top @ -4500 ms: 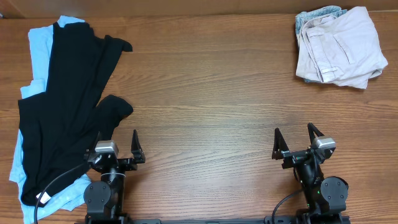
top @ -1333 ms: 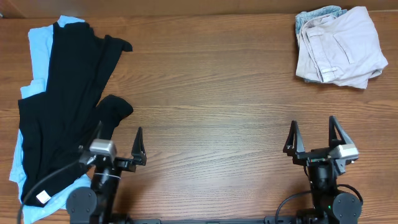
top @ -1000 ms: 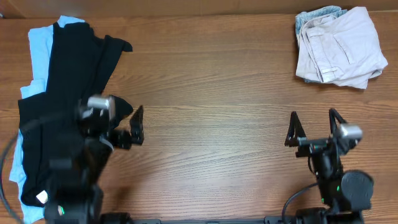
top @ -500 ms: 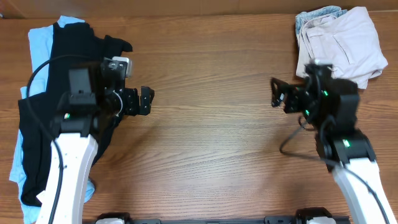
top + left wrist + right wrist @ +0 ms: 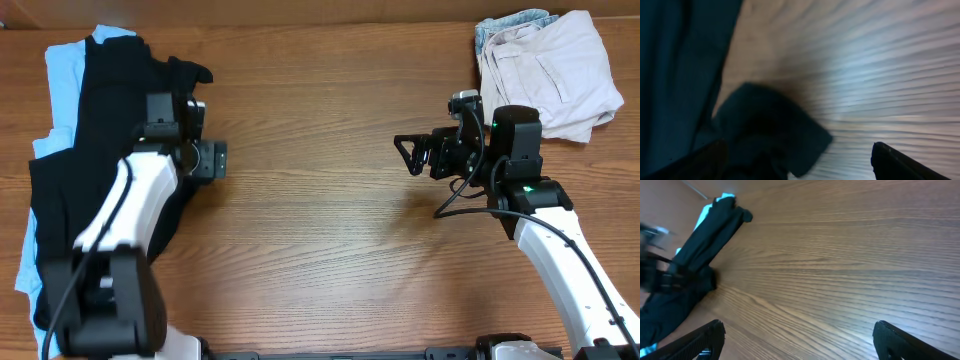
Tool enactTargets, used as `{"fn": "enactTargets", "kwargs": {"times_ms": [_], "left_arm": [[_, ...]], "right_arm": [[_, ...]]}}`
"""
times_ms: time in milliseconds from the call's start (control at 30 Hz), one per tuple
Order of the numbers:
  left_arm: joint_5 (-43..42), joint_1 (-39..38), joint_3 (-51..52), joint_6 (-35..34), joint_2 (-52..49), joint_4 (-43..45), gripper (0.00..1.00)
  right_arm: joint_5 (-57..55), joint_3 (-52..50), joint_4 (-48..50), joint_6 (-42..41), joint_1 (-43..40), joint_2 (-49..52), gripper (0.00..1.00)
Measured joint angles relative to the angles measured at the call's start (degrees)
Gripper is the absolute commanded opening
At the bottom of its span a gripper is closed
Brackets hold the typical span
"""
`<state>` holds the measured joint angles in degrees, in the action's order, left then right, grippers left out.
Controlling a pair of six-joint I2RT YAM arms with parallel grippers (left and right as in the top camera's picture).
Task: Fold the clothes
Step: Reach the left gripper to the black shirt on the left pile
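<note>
The black garment [image 5: 90, 170] is lying spread along the left side of the desk [image 5: 320, 250], resting on top of a light blue garment [image 5: 60, 75] whose edges are showing around it. A short sleeve [image 5: 190, 70] is reaching out to the right near the top of the black garment.

The left end effector [image 5: 212, 161] is hovering over the right edge of the black garment, at its lower sleeve. In the left wrist view its fingers [image 5: 900, 162] are standing wide apart at the two bottom corners, with that sleeve [image 5: 770, 125] lying on the wood below and between them; whether a finger is touching the cloth cannot be told, since the view is blurred and dark there.

The right end effector [image 5: 405, 155] is hanging over bare wood right of the desk's middle, pointing toward the left side. Its fingers [image 5: 905, 340] are also spreading wide and holding nothing, and its wrist camera is looking across the desk at the black garment [image 5: 705, 235] far off.

A folded pile of pale clothes [image 5: 545, 75] is sitting at the far right corner of the desk.
</note>
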<state>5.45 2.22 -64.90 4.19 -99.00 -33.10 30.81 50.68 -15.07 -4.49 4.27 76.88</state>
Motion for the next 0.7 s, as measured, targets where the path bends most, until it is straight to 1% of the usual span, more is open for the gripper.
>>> {"fn": "enactTargets", "kwargs": {"times_ms": [100,167,200,233,333,400,500,533,567,600,633,700], "left_arm": [[1.4,0.3,0.0,-0.9,-4.5,-0.4,0.92],[1.9,0.3,0.0,-1.5,-6.2,-1.2,0.88],[2.1,0.3,0.0,-1.8,-6.8,-1.6,0.83],[2.2,0.3,0.0,-2.1,-6.9,-1.8,0.81],[2.5,0.3,0.0,-3.5,-7.0,-2.2,0.64],[2.5,0.3,0.0,-4.2,-7.0,-3.1,0.56],[2.6,0.3,0.0,-4.5,-7.0,-3.7,0.52],[2.6,0.3,0.0,-4.5,-7.0,-3.7,0.46],[2.6,0.3,0.0,-4.8,-7.0,-3.6,0.36],[2.8,0.3,0.0,-5.1,-7.0,-3.4,0.15],[2.8,0.3,0.0,-5.2,-7.0,-3.3,0.04],[3.0,0.3,0.0,-5.4,-7.0,-3.0,0.04]], "right_arm": [[0.5,0.0,-0.5,0.0,0.0,0.0,0.96],[0.4,0.0,-0.9,0.0,0.0,0.0,0.95],[0.3,0.0,-1.0,0.0,0.0,0.0,0.95],[0.3,0.0,-1.0,0.0,0.0,0.0,0.94],[-0.2,0.0,-1.4,0.0,0.0,0.0,0.91],[-0.4,0.0,-1.5,0.0,0.0,0.0,0.90],[-0.8,0.0,-1.7,0.0,0.0,0.0,0.90],[-0.8,0.0,-1.9,0.0,0.0,0.0,0.89],[-0.8,0.0,-2.0,0.0,0.0,0.0,0.89],[-0.9,0.0,-2.1,0.0,0.0,0.0,0.88],[-0.9,0.0,-2.1,0.0,0.0,0.0,0.88],[-1.0,0.0,-2.1,0.0,0.0,0.0,0.85]]}}
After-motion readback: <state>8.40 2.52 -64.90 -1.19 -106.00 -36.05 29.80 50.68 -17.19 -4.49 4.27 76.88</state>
